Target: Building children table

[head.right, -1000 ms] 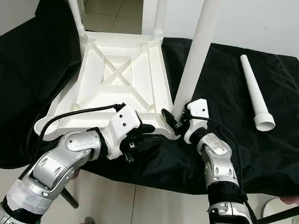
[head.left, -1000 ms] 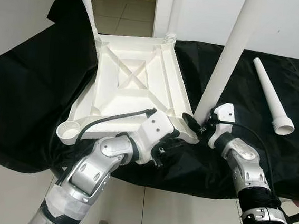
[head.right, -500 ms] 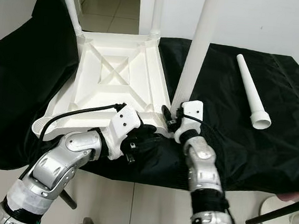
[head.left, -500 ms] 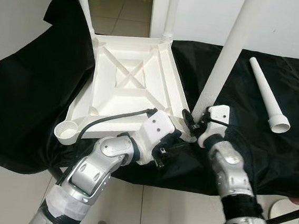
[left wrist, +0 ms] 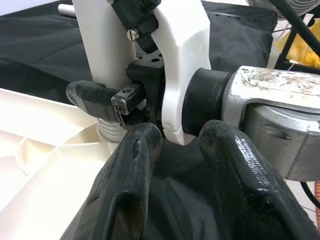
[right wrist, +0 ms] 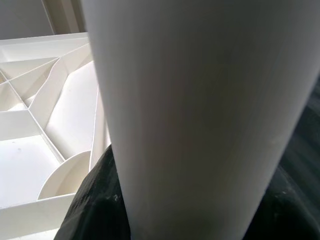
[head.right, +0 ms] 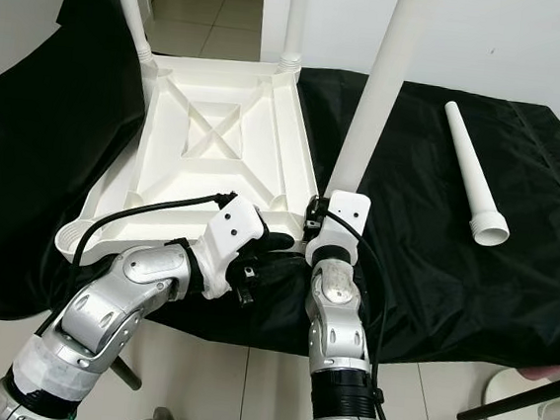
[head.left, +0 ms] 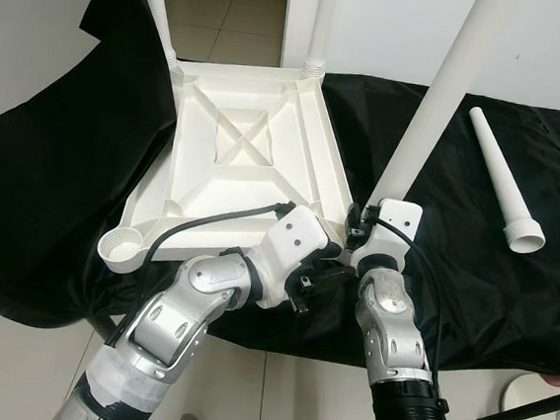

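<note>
A white plastic table (head.left: pixel 236 156) lies upside down on a black cloth (head.left: pixel 55 178). Two legs (head.left: pixel 156 4) (head.left: pixel 323 26) stand in its far corners. A third leg (head.left: pixel 440 96) rises from the near right corner, and my right gripper (head.left: pixel 356 235) is shut on its base. In the right wrist view that leg (right wrist: pixel 200 100) is very close, with black fingers (right wrist: pixel 95 200) on either side. My left gripper (head.left: pixel 316 271) sits at the table's front edge beside the same corner, open, with its fingers (left wrist: pixel 135 160) apart and holding nothing. The near left corner socket (head.left: pixel 121 247) is empty.
A loose fourth leg (head.left: pixel 506 182) lies on the cloth at the right. The cloth hangs over the front edge above a tiled floor. A white round base with a dark rod (head.left: pixel 539 404) stands on the floor at the bottom right. A doorway opens behind the table.
My right forearm has swung left and now stands almost straight below the leg's base, still gripping it. The left arm has stayed put. The camera shifted slightly.
</note>
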### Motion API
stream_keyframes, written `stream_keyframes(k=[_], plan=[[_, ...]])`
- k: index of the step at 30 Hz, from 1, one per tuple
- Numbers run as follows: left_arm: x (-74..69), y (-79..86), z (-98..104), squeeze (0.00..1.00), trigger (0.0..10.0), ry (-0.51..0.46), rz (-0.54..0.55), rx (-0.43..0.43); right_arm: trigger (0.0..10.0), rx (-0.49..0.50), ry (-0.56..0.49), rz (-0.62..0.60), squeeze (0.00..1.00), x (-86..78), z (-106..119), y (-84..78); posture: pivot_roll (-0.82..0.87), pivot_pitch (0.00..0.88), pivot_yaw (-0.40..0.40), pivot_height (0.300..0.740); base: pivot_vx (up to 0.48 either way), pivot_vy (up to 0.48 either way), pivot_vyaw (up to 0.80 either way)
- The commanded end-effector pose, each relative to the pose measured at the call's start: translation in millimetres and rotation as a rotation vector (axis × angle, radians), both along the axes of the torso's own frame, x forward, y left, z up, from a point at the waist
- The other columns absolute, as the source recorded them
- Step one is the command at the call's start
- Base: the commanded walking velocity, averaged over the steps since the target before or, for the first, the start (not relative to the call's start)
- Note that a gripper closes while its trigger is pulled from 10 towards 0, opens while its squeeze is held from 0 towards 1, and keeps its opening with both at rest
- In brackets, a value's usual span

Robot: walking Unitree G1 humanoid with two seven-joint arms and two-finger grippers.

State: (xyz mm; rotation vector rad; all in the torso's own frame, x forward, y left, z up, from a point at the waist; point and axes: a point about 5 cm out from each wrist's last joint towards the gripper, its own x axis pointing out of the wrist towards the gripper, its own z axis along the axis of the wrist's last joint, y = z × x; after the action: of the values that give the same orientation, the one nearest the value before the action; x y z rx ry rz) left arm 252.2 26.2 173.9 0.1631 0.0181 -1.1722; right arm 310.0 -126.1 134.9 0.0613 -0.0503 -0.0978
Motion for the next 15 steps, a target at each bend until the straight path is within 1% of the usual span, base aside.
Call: stream_keyframes(k=[1,3,4,12,13,14,15], plan=[[3.3,0.1,0.3,0.0,10.0,-0.006,0.036,0.004,10.0,0.022,0.064,-0.012,0.0,-3.2,-12.3,0.0,-0.02,0.0,0.014,0.74,0.0,0.0,0.0],[2.9,-0.7,0.4,0.0,10.0,-0.006,0.035,0.003,10.0,0.024,0.056,-0.007,0.0,-3.4,-11.3,-0.7,-0.02,0.0,0.014,0.74,0.0,0.0,0.0],[2.4,-1.5,0.3,0.0,10.0,-0.006,0.032,0.002,10.0,0.035,0.047,0.013,1.0,-4.8,-9.5,0.1,-0.02,0.0,0.013,0.74,0.0,0.0,0.0],[1.6,-2.5,0.0,0.0,10.0,-0.008,0.03,0.0,10.0,0.043,0.025,0.029,1.0,-8.1,-3.1,0.1,-0.02,0.0,0.01,0.74,0.0,0.0,0.0],[1.2,-3.4,-0.1,0.0,10.0,-0.009,0.028,0.0,10.0,0.031,0.016,0.048,0.0,-8.4,-0.1,-1.3,-0.02,0.0,0.007,0.74,0.0,0.0,0.0],[1.2,-3.4,-0.1,0.0,10.0,-0.009,0.028,0.0,10.0,0.031,0.016,0.048,0.0,-8.4,-0.1,-1.3,-0.02,0.0,0.007,0.74,0.0,0.0,0.0],[0.7,-4.7,-0.1,0.0,10.0,-0.01,0.026,-0.001,10.0,0.035,0.011,0.077,0.0,-9.1,2.0,-2.8,-0.02,0.0,0.004,0.74,0.0,0.0,0.0]])
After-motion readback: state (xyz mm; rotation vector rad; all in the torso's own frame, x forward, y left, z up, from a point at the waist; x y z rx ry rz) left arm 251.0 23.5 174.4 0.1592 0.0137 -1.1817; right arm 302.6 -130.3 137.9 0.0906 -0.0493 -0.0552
